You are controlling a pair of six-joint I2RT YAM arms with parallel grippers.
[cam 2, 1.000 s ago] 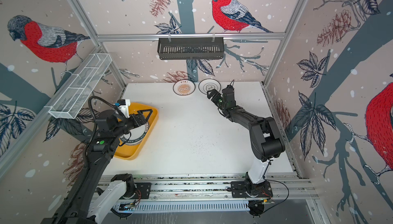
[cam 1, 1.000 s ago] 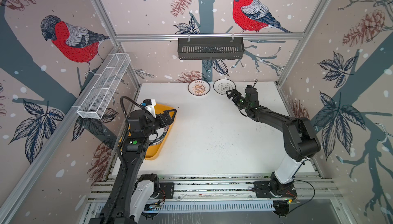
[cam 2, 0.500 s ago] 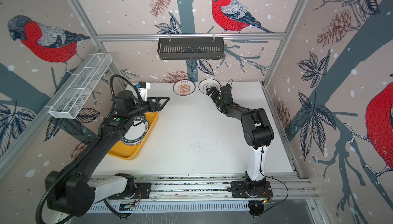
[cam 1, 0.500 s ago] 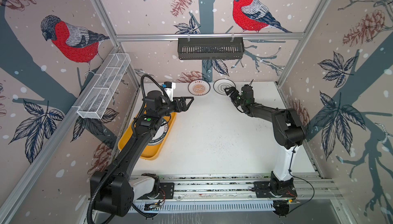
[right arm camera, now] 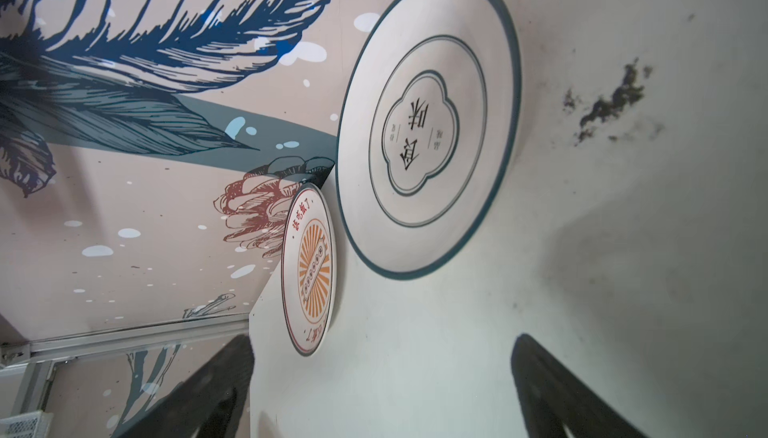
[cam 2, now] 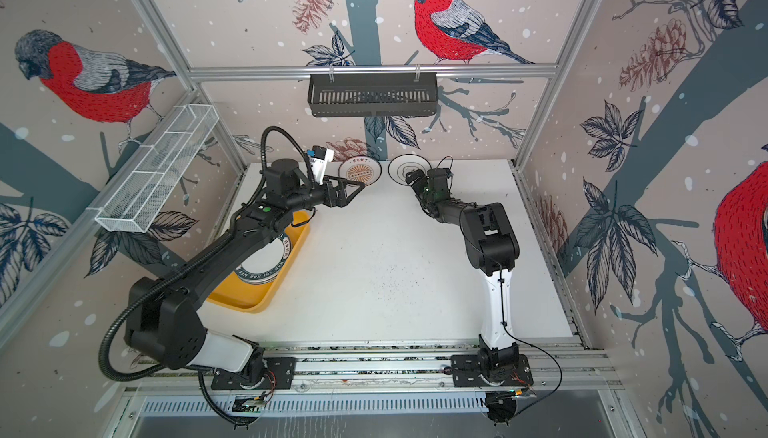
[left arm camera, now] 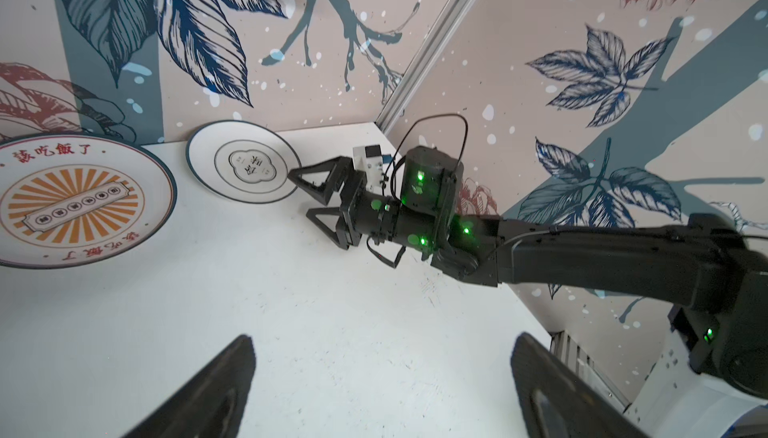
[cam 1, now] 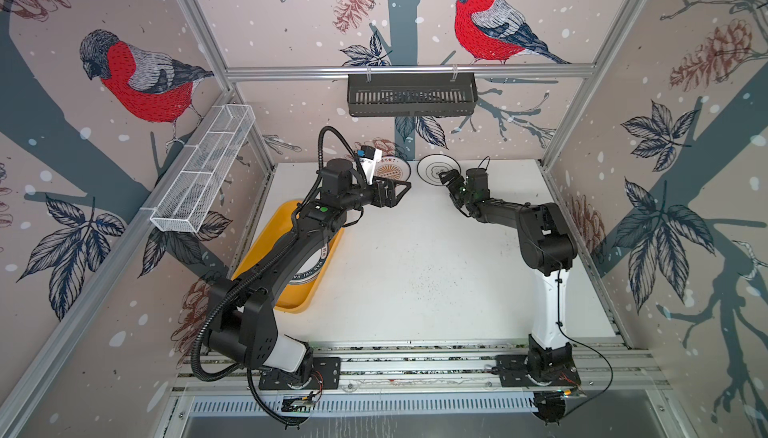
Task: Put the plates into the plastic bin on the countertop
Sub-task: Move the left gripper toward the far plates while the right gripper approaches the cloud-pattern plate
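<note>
Two plates lie side by side at the back edge of the countertop point(cam 1: 415, 273): an orange sunburst plate point(cam 1: 394, 169) point(cam 2: 360, 170) point(left arm camera: 79, 203) point(right arm camera: 309, 269) and a black-rimmed emblem plate point(cam 1: 432, 166) point(cam 2: 404, 169) point(left arm camera: 245, 161) point(right arm camera: 428, 124). My left gripper point(cam 1: 401, 194) point(cam 2: 354, 192) point(left arm camera: 383, 338) is open and empty, just in front of the sunburst plate. My right gripper point(cam 1: 448, 177) point(cam 2: 411, 176) point(left arm camera: 300, 192) point(right arm camera: 383, 338) is open beside the emblem plate's rim, holding nothing. The yellow plastic bin point(cam 1: 291, 305) point(cam 2: 259, 305) at the left holds a dark-rimmed plate point(cam 1: 321, 263) point(cam 2: 266, 269), mostly hidden under my left arm.
A black slatted basket point(cam 1: 411, 95) hangs on the back wall above the plates. A white wire-mesh basket point(cam 1: 203, 174) hangs on the left wall. The back wall stands right behind the plates. Aluminium rails point(cam 1: 415, 367) run along the front. A dark smudge point(right arm camera: 611, 99) marks the counter.
My left arm has swung from over the bin to the back middle, near the sunburst plate. My right gripper has edged closer to the emblem plate. Both stayed open.
</note>
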